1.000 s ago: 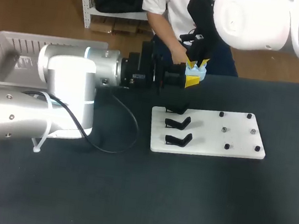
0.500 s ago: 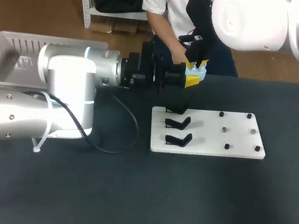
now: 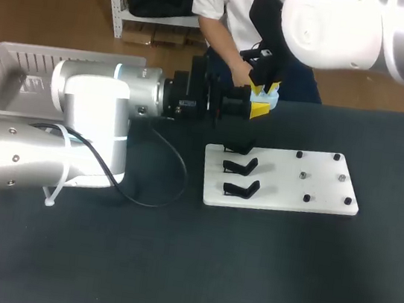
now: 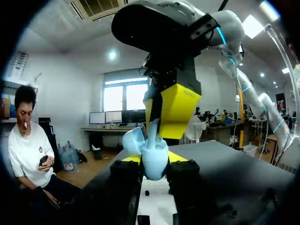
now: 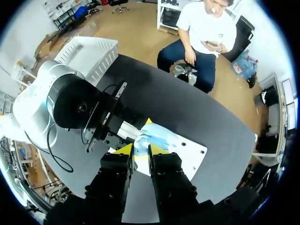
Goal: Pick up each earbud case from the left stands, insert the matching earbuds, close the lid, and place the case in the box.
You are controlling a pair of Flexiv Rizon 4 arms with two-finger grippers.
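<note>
My left gripper point(image 3: 259, 108) reaches in level above the table's back and is shut on a light-blue earbud case point(image 3: 268, 101). In the left wrist view the case point(image 4: 154, 161) sits between the yellow tips with its lid point(image 4: 133, 140) open. My right gripper point(image 3: 263, 89) hangs straight down over it. It is shut on a small light-blue earbud point(image 4: 153, 132) at the case's open mouth. In the right wrist view the earbud point(image 5: 140, 140) shows between that gripper's point(image 5: 140, 152) tips, with the case point(image 5: 164, 136) just ahead.
A white board point(image 3: 278, 196) lies mid-table, with three empty black stands point(image 3: 241, 165) at its left side and several small pegs point(image 3: 306, 198) at its right. A white basket point(image 3: 18, 65) stands at the far left behind my left arm point(image 3: 93, 121).
The right arm has barely moved over the case. Both grips are unchanged and the left arm has kept still.
</note>
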